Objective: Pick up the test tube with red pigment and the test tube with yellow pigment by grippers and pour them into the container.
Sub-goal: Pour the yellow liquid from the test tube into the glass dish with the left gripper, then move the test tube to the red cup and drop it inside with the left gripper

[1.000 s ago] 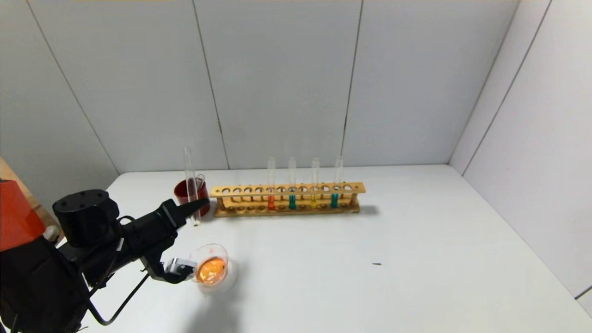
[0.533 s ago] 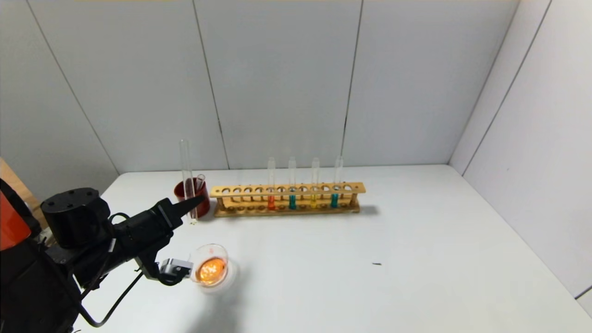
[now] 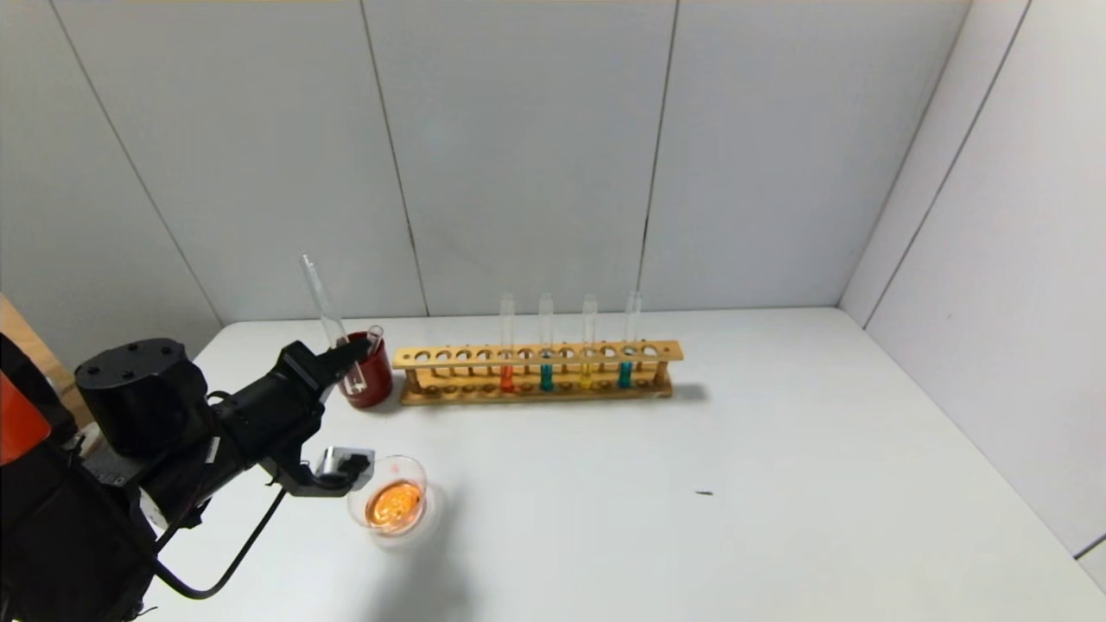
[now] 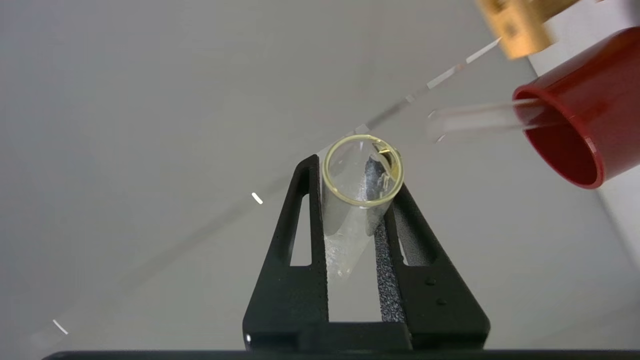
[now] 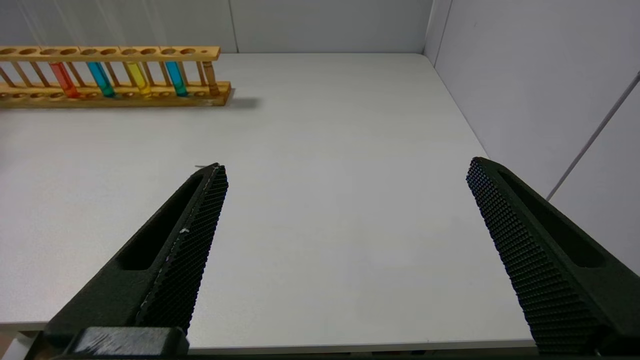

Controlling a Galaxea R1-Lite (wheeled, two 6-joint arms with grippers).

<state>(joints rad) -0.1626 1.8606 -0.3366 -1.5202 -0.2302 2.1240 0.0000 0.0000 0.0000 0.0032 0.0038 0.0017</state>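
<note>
My left gripper is shut on an empty clear test tube with a yellowish rim. It holds the tube tilted, top leaning left, its lower end at the dark red cup. The container, a low clear glass dish, holds orange liquid and sits on the table just in front of the gripper. A test tube with red pigment and a test tube with yellow pigment stand in the wooden rack. My right gripper is open and empty over the table's near right side.
Another empty tube leans in the red cup, also in the left wrist view. Two teal tubes stand in the rack. Grey walls close off the back and right. A small dark speck lies mid-table.
My left gripper has moved left and a little up with the tube. The tube has gone from upright to tilted, top to the left. The dish has not moved.
</note>
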